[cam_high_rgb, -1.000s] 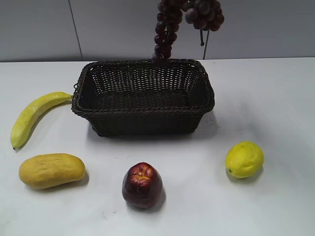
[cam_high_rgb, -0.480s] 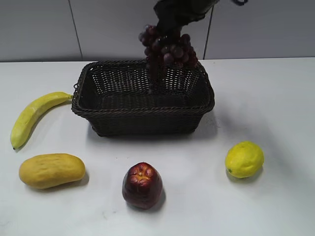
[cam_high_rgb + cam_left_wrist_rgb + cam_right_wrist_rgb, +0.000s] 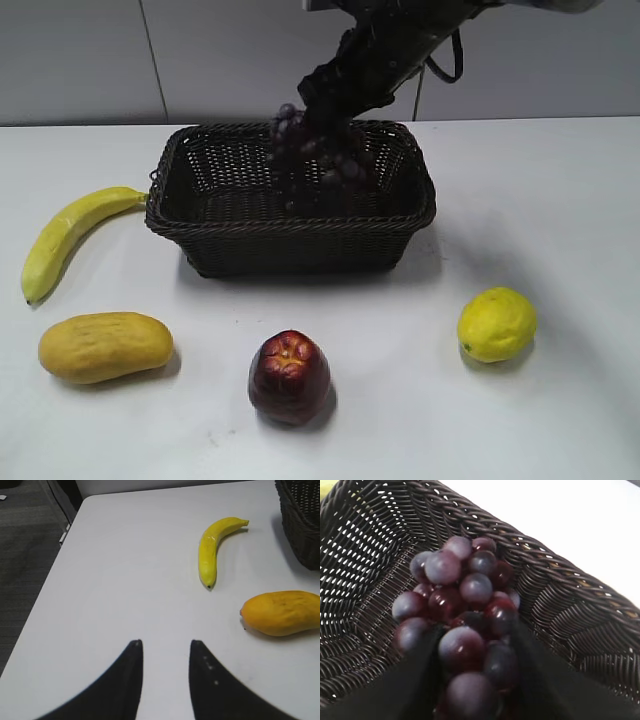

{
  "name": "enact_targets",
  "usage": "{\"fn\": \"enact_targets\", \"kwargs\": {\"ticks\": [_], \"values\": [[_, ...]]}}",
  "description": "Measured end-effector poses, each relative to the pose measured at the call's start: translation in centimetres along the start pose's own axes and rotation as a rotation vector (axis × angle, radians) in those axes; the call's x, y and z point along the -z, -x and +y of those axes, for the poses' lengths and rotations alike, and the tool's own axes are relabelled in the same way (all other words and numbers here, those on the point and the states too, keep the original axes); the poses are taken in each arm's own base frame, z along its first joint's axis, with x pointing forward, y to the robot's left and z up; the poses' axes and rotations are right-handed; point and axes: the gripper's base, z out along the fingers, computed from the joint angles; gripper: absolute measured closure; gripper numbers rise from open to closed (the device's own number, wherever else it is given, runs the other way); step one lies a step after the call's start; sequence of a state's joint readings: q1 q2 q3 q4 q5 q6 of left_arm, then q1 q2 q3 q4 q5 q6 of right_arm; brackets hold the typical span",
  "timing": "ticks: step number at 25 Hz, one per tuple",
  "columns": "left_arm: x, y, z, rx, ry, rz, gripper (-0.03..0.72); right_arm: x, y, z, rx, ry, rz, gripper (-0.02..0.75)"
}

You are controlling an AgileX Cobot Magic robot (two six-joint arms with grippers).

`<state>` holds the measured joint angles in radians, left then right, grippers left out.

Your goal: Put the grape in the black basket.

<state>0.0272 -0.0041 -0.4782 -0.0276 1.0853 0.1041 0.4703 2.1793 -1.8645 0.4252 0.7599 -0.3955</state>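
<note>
Grape (image 3: 320,160) lowered into black basket (image 3: 290,228) (still gripped)

table (image 3: 560,200): white, matte | wall (image 3: 80,60): grey panels, vertical seam | floor (image 3: 25,535): dark grey

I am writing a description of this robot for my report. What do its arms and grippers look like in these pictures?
The left gripper has two black, smooth fingers that curve and narrow to blunt tips, with tiny pale specks on one. The right gripper has the same matte black fingers. The right arm is black and bulky, with a thin black cable looping beside it.
</note>
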Motion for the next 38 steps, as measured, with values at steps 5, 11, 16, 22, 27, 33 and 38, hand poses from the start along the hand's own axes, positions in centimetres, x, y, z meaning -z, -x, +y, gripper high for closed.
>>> {"fn": "enact_targets", "kwargs": {"ticks": [5,11,16,22,27,33,38], "values": [[0.0,0.0,0.0,0.000,0.000,0.000,0.452,0.0,0.1,0.0,-0.001,0.002,-0.010,0.111],[0.0,0.0,0.0,0.000,0.000,0.000,0.452,0.2,0.1,0.2,0.003,0.013,0.008,0.090],[0.0,0.0,0.0,0.000,0.000,0.000,0.452,2.9,1.2,0.6,0.017,-0.004,-0.034,0.090],[0.0,0.0,0.0,0.000,0.000,0.000,0.452,8.3,2.4,-0.4,-0.023,-0.054,-0.094,0.091],[0.0,0.0,0.0,0.000,0.000,0.000,0.452,12.0,2.1,-3.2,-0.071,-0.143,-0.094,0.104],[0.0,0.0,0.0,0.000,0.000,0.000,0.452,15.3,0.7,-6.9,-0.140,-0.293,-0.021,0.121],[0.0,0.0,0.0,0.000,0.000,0.000,0.452,17.1,-0.9,-8.9,-0.223,-0.377,0.079,0.134]]}}
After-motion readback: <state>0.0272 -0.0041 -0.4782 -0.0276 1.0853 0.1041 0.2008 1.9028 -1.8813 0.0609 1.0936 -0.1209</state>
